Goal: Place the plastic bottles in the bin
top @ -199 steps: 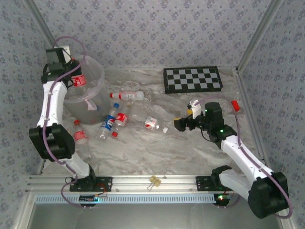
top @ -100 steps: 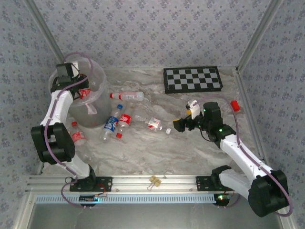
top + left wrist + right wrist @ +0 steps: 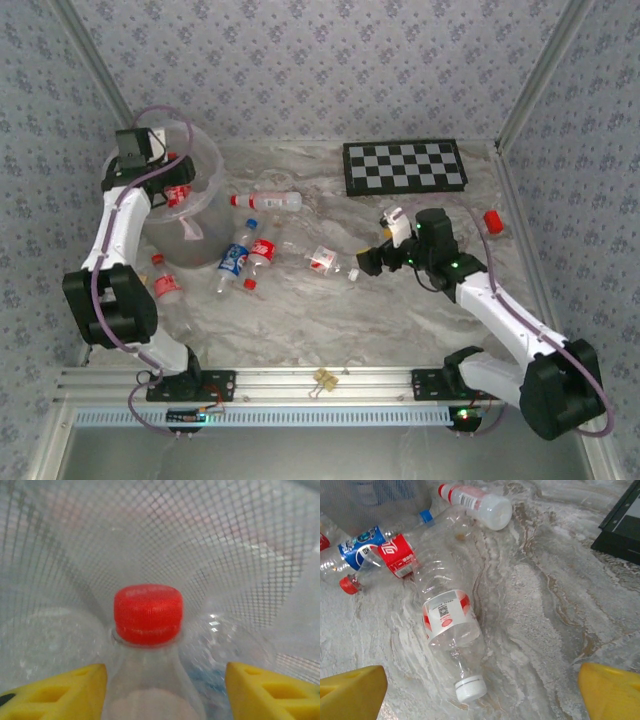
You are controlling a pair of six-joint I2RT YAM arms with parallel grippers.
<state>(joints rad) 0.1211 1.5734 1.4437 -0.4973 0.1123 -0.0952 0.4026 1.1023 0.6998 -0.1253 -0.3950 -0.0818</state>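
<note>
Right hand (image 3: pixel 372 262) spread wide, low over table (image 3: pixel 545 605). White-capped bottle (image 3: pixel 451 625) lies just ahead, cap toward the hand, long axis running away and left; right arm nearer it. Far left: left hand (image 3: pixel 165 680) parted at bin (image 3: pixel 205 190) mouth, red-capped bottle (image 3: pixel 148 612) apparently loose between fingers (image 3: pixel 55 690).

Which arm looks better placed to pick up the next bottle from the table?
Right. The right gripper hovers open over the white-capped bottle on the table; the left gripper is at the bin.

Open table (image 3: pixel 330 320) nearside — bottles (image 3: pixel 258 248) and bin (image 3: pixel 212 165) crowd the left.
</note>
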